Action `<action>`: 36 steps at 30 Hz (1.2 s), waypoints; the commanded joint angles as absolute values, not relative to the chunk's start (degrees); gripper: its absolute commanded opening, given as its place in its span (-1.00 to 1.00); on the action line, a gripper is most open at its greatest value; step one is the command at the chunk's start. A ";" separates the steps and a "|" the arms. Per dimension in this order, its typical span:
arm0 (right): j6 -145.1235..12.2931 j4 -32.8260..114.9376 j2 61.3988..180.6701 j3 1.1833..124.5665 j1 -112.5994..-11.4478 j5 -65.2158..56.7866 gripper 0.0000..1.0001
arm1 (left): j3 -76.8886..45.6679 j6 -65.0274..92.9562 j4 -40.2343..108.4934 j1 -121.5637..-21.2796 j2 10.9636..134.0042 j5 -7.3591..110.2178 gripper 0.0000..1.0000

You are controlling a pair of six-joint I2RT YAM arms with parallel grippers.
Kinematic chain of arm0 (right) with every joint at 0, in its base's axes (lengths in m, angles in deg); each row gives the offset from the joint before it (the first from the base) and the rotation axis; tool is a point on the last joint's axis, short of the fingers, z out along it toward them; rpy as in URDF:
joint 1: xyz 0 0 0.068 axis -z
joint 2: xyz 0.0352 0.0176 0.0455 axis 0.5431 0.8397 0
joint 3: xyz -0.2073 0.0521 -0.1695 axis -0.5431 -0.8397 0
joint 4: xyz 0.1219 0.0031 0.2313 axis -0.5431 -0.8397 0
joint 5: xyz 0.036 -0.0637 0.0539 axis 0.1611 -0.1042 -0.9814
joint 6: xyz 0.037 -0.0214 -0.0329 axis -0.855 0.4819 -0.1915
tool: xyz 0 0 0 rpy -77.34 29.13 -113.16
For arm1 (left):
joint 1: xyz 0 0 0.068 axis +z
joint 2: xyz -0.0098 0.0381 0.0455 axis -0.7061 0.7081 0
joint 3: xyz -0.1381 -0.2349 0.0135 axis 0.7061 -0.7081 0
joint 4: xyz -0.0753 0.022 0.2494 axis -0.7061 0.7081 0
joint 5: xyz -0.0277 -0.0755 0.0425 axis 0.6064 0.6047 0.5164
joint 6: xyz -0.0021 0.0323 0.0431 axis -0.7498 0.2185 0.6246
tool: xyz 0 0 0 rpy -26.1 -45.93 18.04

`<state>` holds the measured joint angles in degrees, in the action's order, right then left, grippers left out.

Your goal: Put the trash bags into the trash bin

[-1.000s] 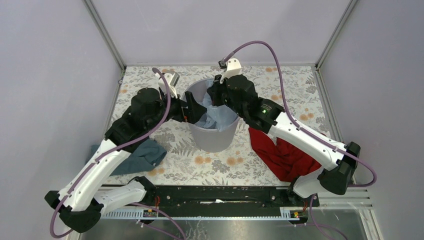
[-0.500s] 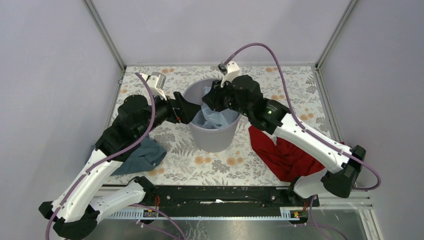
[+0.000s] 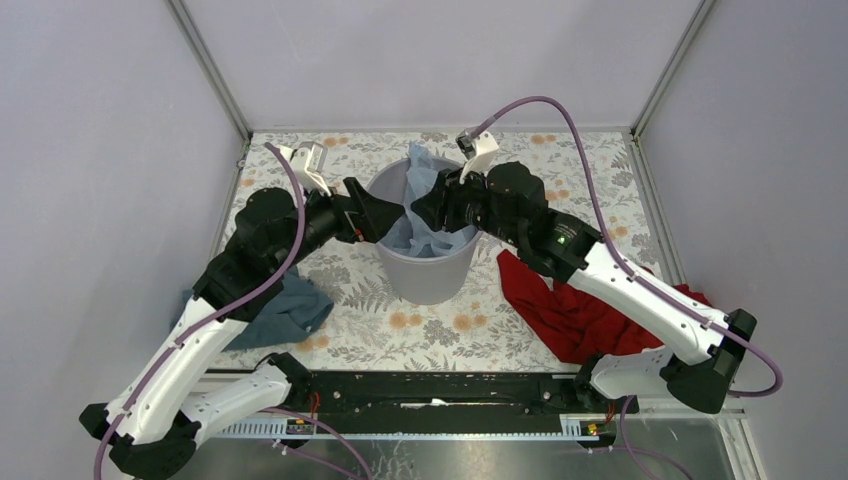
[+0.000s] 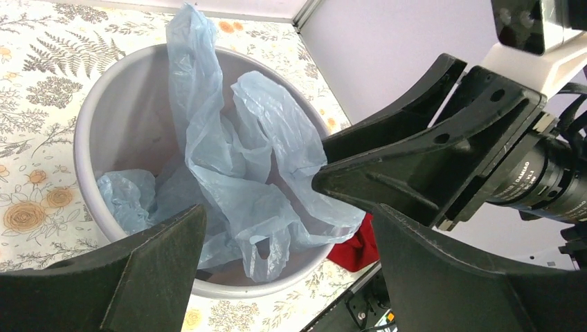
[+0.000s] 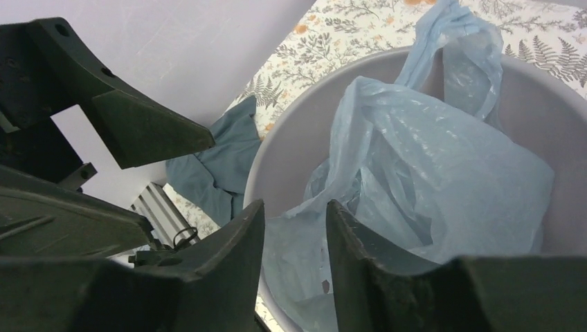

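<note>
The grey trash bin point(image 3: 430, 282) stands mid-table. The pale-blue trash bag point(image 3: 402, 236) lies crumpled inside it, and one flap point(image 3: 420, 168) sticks up over the far rim. My left gripper point(image 3: 372, 216) hovers at the bin's left rim, open, with nothing between its fingers. My right gripper point(image 3: 421, 212) hangs over the bin's mouth from the right, jaws apart and free of the bag. In the left wrist view the bag point(image 4: 228, 166) fills the bin point(image 4: 83, 124) below the open left gripper point(image 4: 289, 211). The right wrist view shows the bag point(image 5: 443, 173) beyond the right gripper point(image 5: 295, 207).
A red cloth point(image 3: 572, 312) lies on the floral table right of the bin, under my right arm. A dark teal cloth point(image 3: 285, 310) lies to the left, under my left arm. Grey walls close in the table on three sides.
My right gripper has opened and let go of the bag, shifting toward the near side. My left gripper barely moved. The bag's flap sprang up over the far rim.
</note>
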<state>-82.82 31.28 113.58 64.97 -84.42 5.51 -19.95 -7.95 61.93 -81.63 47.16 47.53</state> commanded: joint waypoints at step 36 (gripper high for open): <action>-75.03 25.20 112.85 73.86 -84.03 13.97 -1.00 | -8.23 -1.68 62.18 -80.87 64.94 39.49 0.96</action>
<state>-74.02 22.60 114.50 75.18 -84.12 14.39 -12.49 -4.39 64.85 -81.02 61.83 42.17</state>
